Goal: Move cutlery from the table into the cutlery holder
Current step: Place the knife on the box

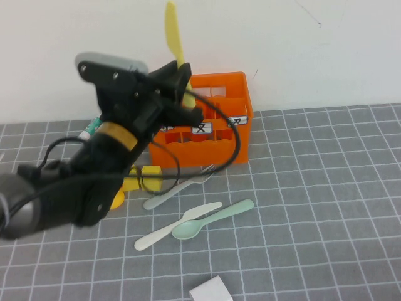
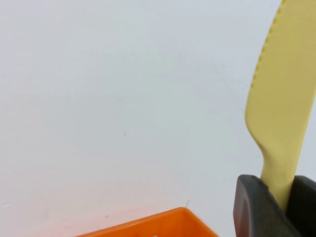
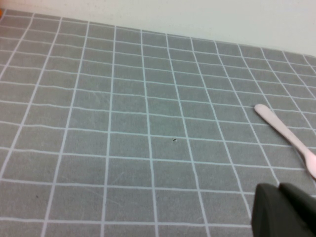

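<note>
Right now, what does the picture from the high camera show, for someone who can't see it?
The left hand holds a yellow knife upright above the back of an orange cutlery holder. On the grey tiled table in front lie a fork, a white knife and a mint-green spoon. The right hand is out of this view.

The left end effector (image 1: 183, 94) grips the yellow knife (image 1: 174, 37) upright over the orange cutlery holder (image 1: 219, 100); fork (image 1: 182, 186), white knife (image 1: 175, 227) and spoon (image 1: 213, 219) lie below it.

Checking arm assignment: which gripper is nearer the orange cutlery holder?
Left. The left gripper hangs above the cutlery holder, clamping the yellow knife upright. The right gripper, shut, sits low over bare table, off the high view.
</note>
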`<state>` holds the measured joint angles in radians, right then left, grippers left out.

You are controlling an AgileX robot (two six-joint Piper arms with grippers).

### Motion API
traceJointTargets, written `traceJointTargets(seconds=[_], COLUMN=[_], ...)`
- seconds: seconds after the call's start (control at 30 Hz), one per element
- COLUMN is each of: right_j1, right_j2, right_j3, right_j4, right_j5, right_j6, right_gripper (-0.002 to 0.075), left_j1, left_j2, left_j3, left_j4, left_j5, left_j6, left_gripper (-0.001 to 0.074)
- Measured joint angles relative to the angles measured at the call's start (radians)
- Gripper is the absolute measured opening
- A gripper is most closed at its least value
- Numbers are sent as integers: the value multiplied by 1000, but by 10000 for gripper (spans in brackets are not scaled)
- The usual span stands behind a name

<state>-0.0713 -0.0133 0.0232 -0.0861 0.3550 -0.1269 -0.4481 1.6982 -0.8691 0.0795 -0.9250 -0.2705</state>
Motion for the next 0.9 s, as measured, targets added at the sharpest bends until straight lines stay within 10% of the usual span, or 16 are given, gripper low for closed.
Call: traceJointTargets(seconds=[0.9], right_j1=[0], right_j2=[0], right_j3=[0], right_j4=[0], right_j5=[0], right_j6=[0], right_gripper=[-3], left_j1=[-15], left_j2=[303], left_j3=[-414], left_j4=[205], left_j5=[222], left_j6=[-196], left_gripper=[99])
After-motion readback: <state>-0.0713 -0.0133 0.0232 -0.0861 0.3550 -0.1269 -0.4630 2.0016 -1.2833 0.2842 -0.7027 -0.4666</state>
